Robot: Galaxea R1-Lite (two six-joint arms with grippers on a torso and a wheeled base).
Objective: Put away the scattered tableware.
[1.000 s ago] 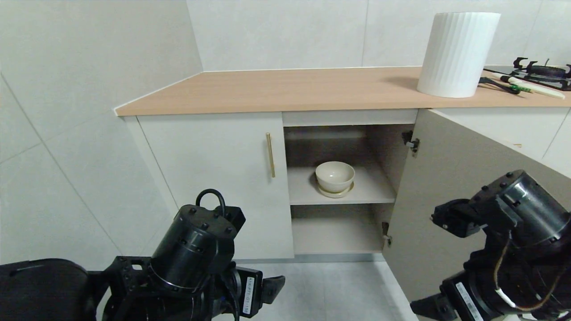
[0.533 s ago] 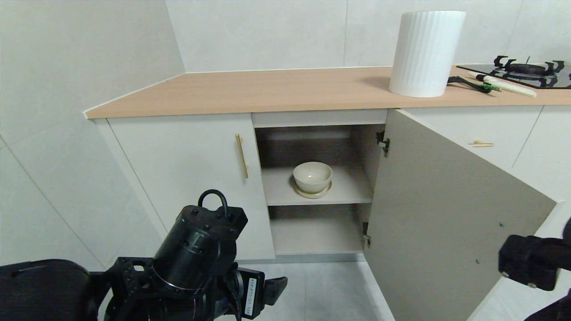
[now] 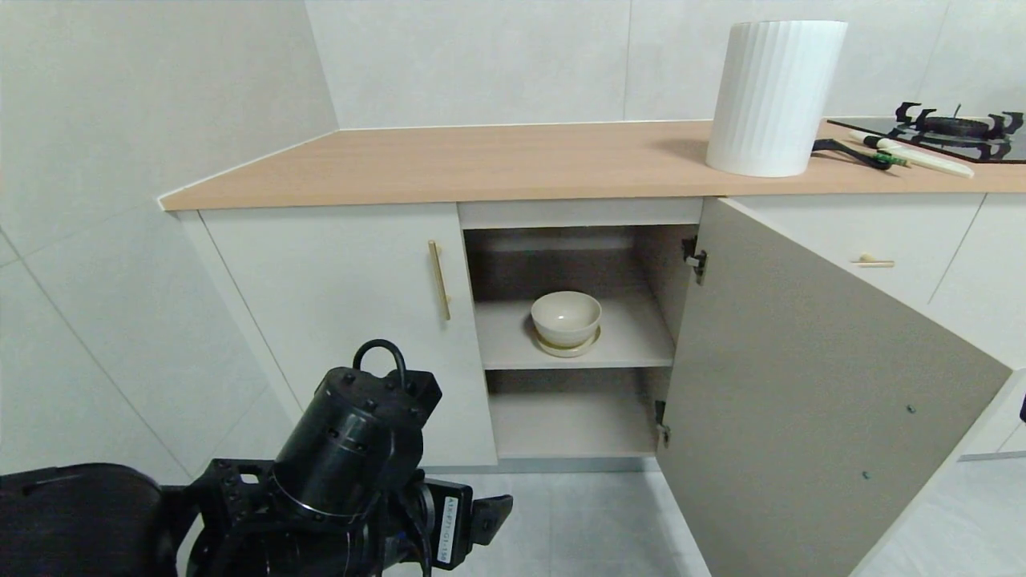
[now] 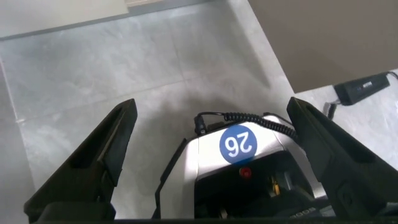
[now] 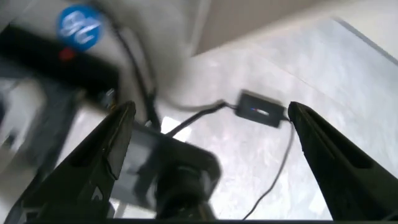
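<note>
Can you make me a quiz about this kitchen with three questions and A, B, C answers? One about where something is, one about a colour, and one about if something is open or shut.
1. Where is the bowl?
A. in a sink
B. on the upper shelf of the cupboard
C. on a chair

2. What colour is the tall ribbed pot on the counter?
A. white
B. red
C. black

3. How is the cupboard's right door?
A. shut
B. open
C. taken off

Answers:
1 B: it sits on a small plate on that shelf.
2 A: it is white all over.
3 B: it swings wide on its hinges, so both shelves show.
</note>
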